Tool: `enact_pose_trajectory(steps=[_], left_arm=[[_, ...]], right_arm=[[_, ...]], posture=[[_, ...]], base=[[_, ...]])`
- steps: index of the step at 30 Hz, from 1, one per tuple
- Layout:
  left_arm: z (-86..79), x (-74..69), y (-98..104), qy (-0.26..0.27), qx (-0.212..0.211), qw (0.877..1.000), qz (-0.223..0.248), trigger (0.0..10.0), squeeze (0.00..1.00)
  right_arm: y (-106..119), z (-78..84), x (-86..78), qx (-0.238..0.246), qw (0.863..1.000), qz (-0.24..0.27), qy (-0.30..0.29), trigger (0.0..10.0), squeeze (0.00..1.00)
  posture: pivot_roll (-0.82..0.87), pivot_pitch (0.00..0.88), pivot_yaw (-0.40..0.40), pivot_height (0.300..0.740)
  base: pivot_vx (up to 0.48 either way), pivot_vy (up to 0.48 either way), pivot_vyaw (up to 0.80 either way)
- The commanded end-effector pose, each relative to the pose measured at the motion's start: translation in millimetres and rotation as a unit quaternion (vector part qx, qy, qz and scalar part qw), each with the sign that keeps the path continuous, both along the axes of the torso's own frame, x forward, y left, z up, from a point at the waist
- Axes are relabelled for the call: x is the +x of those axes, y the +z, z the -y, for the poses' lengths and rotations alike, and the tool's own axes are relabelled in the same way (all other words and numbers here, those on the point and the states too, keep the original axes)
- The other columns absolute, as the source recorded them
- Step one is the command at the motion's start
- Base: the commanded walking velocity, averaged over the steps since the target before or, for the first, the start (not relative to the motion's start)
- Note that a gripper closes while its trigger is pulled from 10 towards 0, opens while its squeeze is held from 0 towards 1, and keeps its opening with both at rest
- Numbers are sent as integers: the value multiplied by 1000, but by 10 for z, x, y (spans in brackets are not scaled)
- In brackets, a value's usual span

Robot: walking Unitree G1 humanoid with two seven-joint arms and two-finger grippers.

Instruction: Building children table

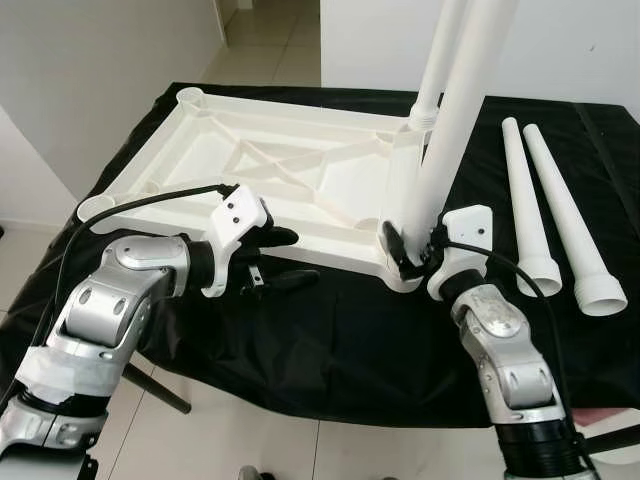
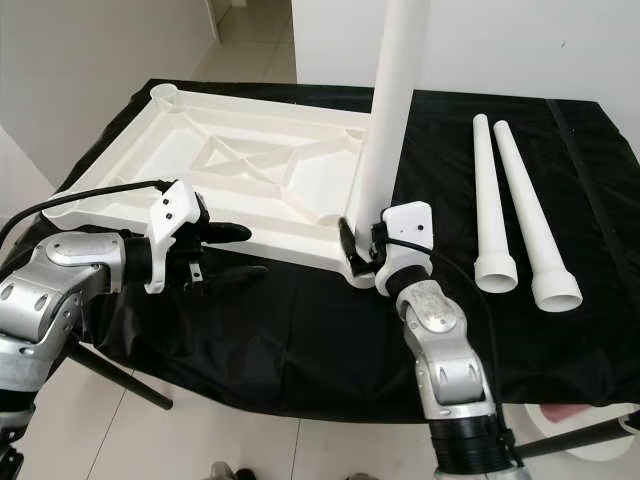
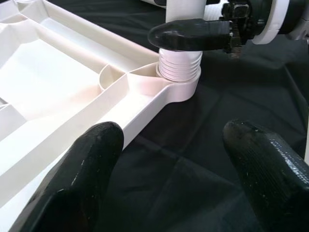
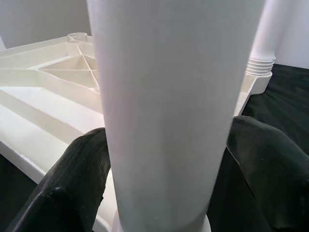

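Lying upside down on the black cloth [image 1: 330, 340], the white tabletop [image 1: 250, 160] is seen in the eye views; the right gripper [image 1: 418, 255] is clamped on an upright leg [image 1: 440, 150] at its near right corner socket. In the left wrist view, the left gripper [image 3: 174, 169] is held apart beside the near edge.

upright table leg [image 2: 392, 110] top cut off, far leg [image 1: 436, 60] likewise

White tabletop [image 1: 270, 170] lies inverted, two legs [image 1: 455, 120] standing, two legs [image 1: 560, 215] loose beside it.
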State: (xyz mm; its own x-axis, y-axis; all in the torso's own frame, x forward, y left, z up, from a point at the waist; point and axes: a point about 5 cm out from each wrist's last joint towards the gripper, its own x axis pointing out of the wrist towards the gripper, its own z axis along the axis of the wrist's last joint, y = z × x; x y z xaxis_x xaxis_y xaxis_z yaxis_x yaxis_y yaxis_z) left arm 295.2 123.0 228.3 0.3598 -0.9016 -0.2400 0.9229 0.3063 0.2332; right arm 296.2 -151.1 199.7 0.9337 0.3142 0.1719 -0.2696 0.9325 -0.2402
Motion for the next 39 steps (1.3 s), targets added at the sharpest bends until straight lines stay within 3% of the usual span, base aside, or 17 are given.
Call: enact_pose_trajectory(steps=[1,7,14,19,20,38,39], left_arm=[[-4,23,22,15,-5,1000,6,10000,0],[23,37,69,11,-10,1000,13,10000,0],[70,76,85,15,-16,1000,16,10000,0],[117,102,102,15,-27,999,18,10000,0],[151,108,97,11,-31,999,18,10000,0],[216,127,65,20,-49,999,13,10000,0],[214,126,68,21,-50,998,13,10000,0]], right_arm=[[36,14,4,3,1000,-6,21,10000,0],[76,77,79,-17,995,-33,93,10000,0],[103,145,151,-39,990,-48,123,10000,0],[96,129,149,-44,981,-73,173,10000,0],[80,121,166,-63,974,-83,203,10000,0],[69,113,365,-89,959,-106,249,10000,0],[66,117,375,-87,958,-108,250,7294,0]], posture=[[-91,136,97,740],[-94,131,97,740],[-91,130,96,740],[-91,130,96,740],[-96,122,93,740],[-94,122,84,740],[-94,122,84,740]], base=[[0,0,0],[0,0,0],[0,0,0],[0,0,0],[0,0,0],[0,0,0],[0,0,0]])
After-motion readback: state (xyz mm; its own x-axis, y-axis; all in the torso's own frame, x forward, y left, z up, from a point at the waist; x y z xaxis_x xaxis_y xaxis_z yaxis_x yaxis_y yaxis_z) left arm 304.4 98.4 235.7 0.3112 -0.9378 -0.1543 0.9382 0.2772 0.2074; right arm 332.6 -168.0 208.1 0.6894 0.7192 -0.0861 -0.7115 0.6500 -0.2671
